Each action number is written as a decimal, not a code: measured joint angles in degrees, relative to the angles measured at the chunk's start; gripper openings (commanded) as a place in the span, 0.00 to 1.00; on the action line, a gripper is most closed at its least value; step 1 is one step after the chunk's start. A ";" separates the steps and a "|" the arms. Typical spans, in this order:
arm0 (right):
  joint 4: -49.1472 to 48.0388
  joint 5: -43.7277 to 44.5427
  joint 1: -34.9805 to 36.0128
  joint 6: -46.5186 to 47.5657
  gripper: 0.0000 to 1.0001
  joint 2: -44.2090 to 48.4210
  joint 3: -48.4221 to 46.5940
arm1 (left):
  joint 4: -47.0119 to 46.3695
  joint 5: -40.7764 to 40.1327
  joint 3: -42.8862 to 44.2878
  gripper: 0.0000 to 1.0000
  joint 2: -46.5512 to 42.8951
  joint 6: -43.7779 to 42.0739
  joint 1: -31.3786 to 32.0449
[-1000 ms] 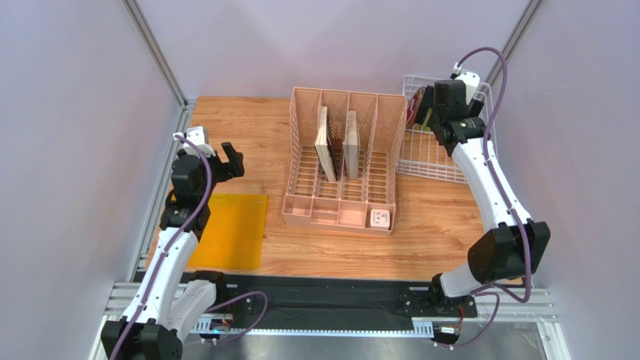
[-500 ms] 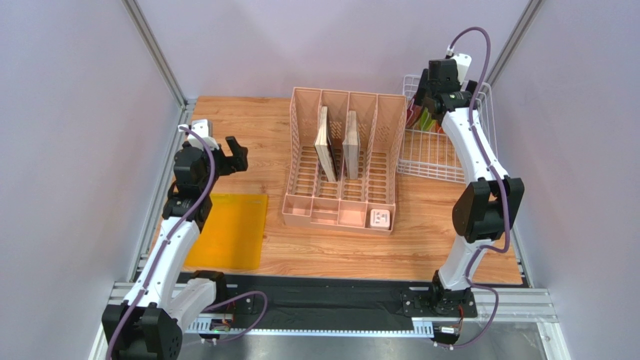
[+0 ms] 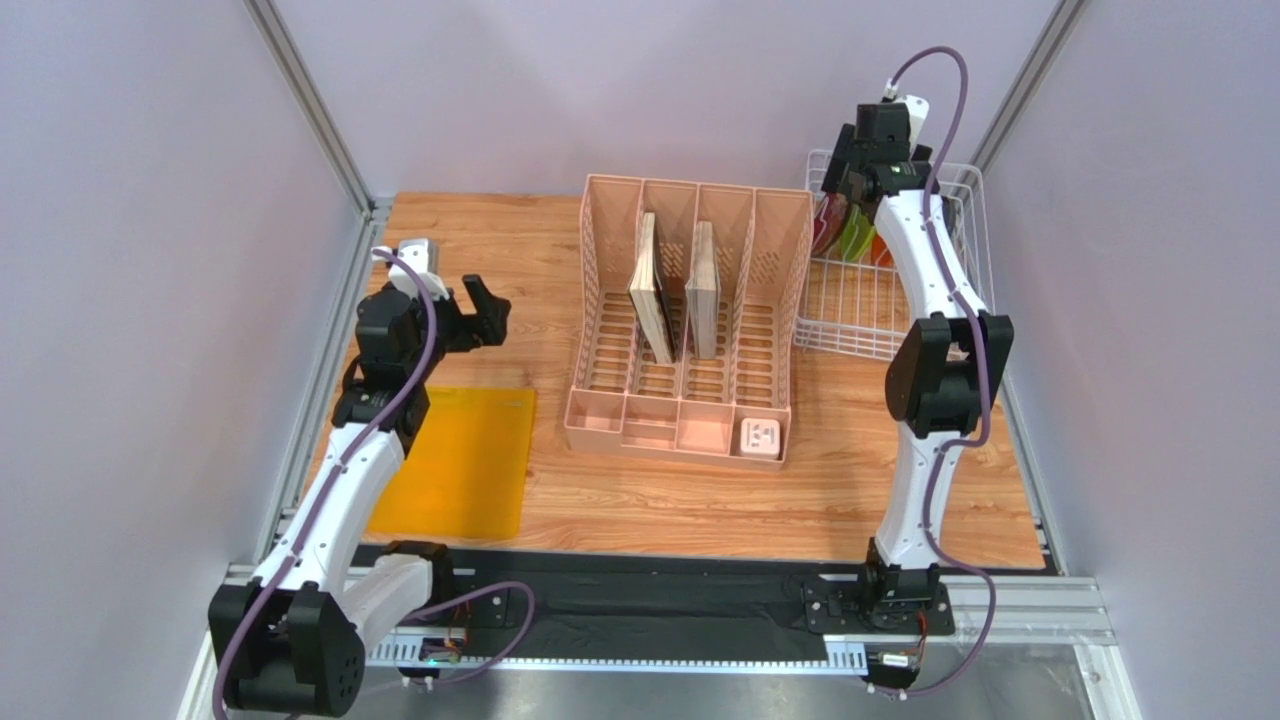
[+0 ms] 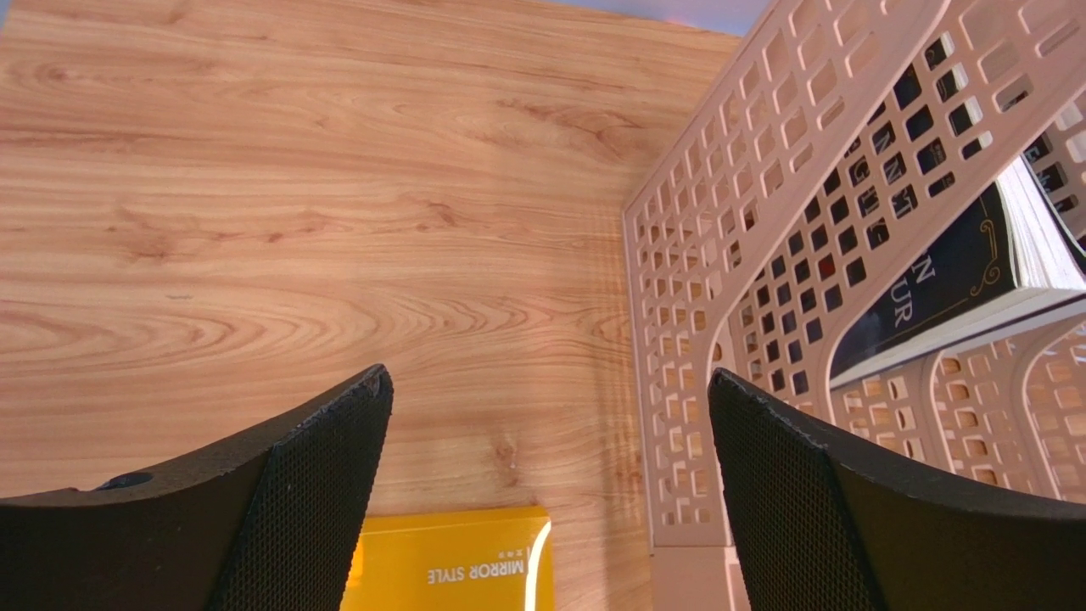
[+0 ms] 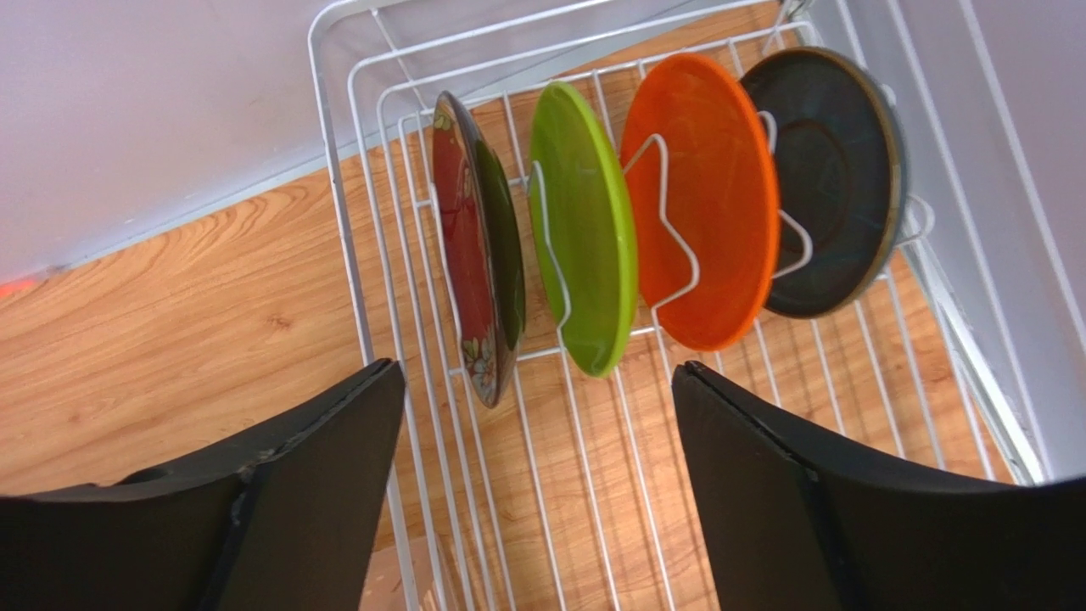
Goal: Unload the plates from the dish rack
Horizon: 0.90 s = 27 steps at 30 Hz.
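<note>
The white wire dish rack [image 5: 351, 204] [image 3: 887, 323] stands at the table's back right. Several plates stand upright in its tines, left to right: dark red floral [image 5: 465, 242], lime green [image 5: 586, 242], orange [image 5: 701, 204], dark grey-teal [image 5: 829, 178]. My right gripper [image 5: 535, 376] [image 3: 860, 162] hovers above the rack, open. The red and green plates' lower edges lie just beyond its fingertips, and nothing is between the fingers. My left gripper [image 4: 548, 382] [image 3: 484, 308] is open and empty over the wood, left of the pink organizer.
A pink slotted organizer [image 3: 684, 315] [image 4: 765, 255] holding two upright books [image 3: 676, 285] stands mid-table, right beside the rack. A flat yellow mat [image 3: 458, 458] [image 4: 446, 560] lies at the front left. Grey walls enclose the table closely behind and right of the rack.
My right arm has stretched farther back, bringing its gripper over the rack's rear, and its jaws have narrowed a little. My left gripper has drifted right toward the organizer.
</note>
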<state>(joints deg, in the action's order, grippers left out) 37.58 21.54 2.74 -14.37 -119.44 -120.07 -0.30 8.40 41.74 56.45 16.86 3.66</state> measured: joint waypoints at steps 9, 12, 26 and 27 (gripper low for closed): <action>0.98 -6.29 -1.81 -0.81 0.66 -8.68 -5.70 | -1.46 1.68 -0.66 0.97 1.46 1.11 0.00; 0.96 -8.26 -2.91 -0.87 0.65 -10.12 -5.79 | -1.95 1.66 -0.92 0.97 1.64 1.29 0.00; 0.48 -15.15 -4.70 -1.51 0.32 -18.18 -10.19 | -4.24 1.57 -3.13 0.97 4.31 2.36 0.00; 0.33 -15.50 -4.70 -1.64 0.30 -18.45 -10.29 | -4.52 1.57 -3.13 0.97 4.52 2.38 0.00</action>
<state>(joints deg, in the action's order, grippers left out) 37.91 6.04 -1.96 -16.01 -137.88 -130.37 -4.82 9.98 38.61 60.97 19.25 3.66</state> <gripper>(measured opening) 0.362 0.970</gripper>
